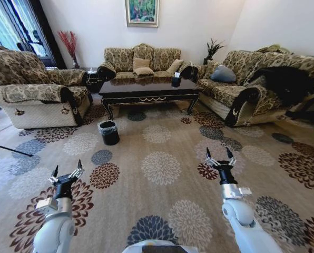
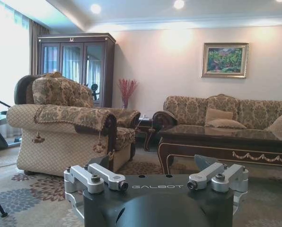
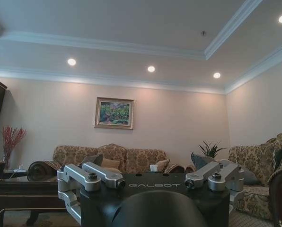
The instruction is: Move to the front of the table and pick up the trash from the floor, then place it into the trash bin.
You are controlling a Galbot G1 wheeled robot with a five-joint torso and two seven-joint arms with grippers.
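Nearest, both arms are held low over the patterned carpet, the left gripper (image 1: 66, 173) and the right gripper (image 1: 220, 156) with fingers spread and empty. Farther ahead and toward the left stands the trash bin (image 1: 109, 132), nearer the left arm, just before the coffee table (image 1: 146, 87). No trash can be made out on the floor from here.

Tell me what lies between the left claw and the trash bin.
Only bare flowered carpet, seen in the head view. The left claw hovers open above the floor, and the trash bin stands farther ahead, near the table.
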